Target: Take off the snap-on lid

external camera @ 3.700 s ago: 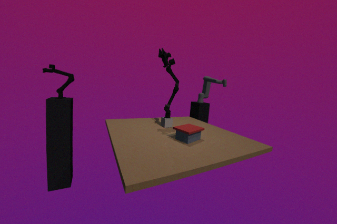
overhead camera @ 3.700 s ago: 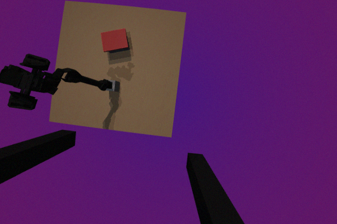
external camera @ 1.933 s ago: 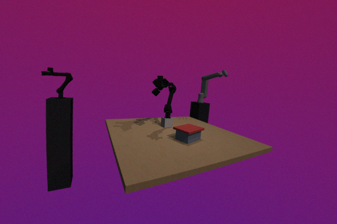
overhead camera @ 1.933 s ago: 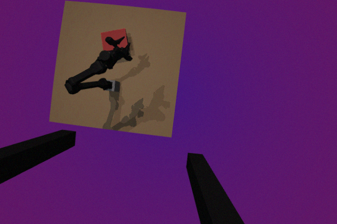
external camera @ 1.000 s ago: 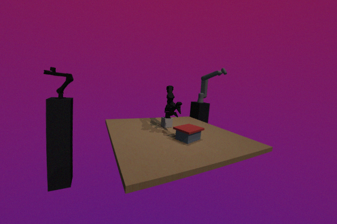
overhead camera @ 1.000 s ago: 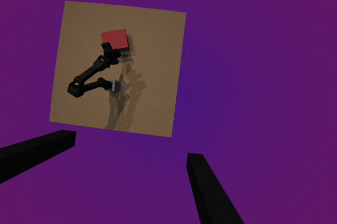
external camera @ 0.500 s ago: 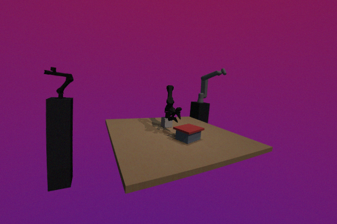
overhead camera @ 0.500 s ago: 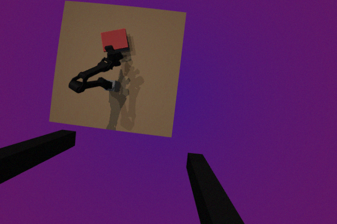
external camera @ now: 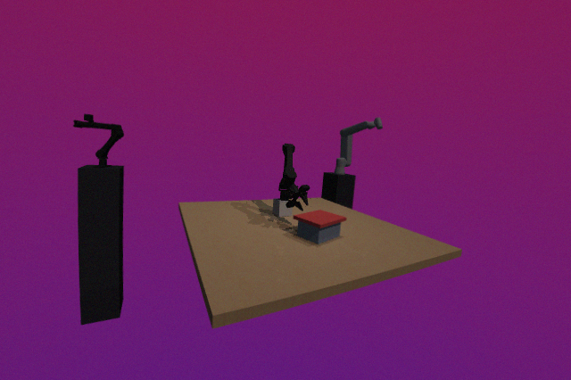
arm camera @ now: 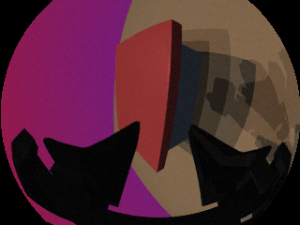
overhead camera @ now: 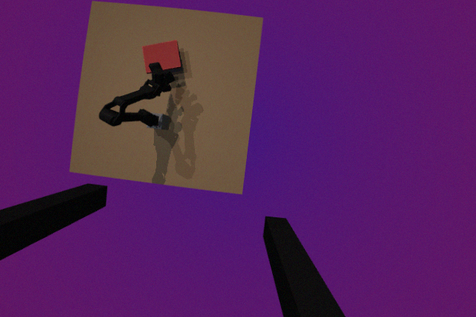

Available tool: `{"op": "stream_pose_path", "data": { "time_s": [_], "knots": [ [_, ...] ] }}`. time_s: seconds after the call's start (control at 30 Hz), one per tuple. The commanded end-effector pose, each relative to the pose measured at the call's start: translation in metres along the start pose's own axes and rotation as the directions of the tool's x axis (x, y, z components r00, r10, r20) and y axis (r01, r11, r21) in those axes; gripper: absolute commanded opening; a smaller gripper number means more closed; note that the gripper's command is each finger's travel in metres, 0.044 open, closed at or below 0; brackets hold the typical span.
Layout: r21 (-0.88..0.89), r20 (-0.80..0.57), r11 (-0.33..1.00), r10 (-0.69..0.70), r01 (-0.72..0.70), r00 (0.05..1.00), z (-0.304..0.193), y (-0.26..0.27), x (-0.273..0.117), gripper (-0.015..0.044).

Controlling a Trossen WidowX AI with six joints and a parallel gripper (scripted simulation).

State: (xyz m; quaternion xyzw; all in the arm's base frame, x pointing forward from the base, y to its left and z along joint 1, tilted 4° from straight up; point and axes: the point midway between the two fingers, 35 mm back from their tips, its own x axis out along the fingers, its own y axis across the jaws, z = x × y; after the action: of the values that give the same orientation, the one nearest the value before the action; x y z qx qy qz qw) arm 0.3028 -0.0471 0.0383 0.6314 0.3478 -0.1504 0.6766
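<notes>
The red lid [overhead camera: 163, 53] [external camera: 319, 218] [arm camera: 144, 94] sits on the blue-grey storage box [external camera: 320, 231] [arm camera: 187, 97] near the middle of the tan table [overhead camera: 115, 29] [external camera: 277, 274]. My gripper [overhead camera: 155, 67] [external camera: 297, 199] [arm camera: 165, 127] is open. It sits at the lid's edge on the arm's side, level with the lid. In the wrist view the lid's rim lies in line with the gap between the two black fingers, a little ahead of the tips. The fingers do not touch the lid.
The arm's grey base [overhead camera: 159, 121] [external camera: 282, 207] stands on the table just behind the box. Two other arms on dark pedestals [external camera: 100, 242] [external camera: 338, 189] stand off the table. The arm's shadows fall across the table.
</notes>
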Motion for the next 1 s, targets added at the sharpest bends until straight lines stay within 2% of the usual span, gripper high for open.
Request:
{"op": "stream_pose_path", "data": {
  "time_s": [0.0, 0.97],
  "knots": [
    [0.002, 0.004, 1.0, 0.001, -0.001, 1.0, 0.001, 0.001, 0.006, 0.0235],
    [0.004, 0.004, 1.0, 0.006, -0.006, 1.0, -0.002, 0.0, 0.049, 0.0235]
  ]
}}
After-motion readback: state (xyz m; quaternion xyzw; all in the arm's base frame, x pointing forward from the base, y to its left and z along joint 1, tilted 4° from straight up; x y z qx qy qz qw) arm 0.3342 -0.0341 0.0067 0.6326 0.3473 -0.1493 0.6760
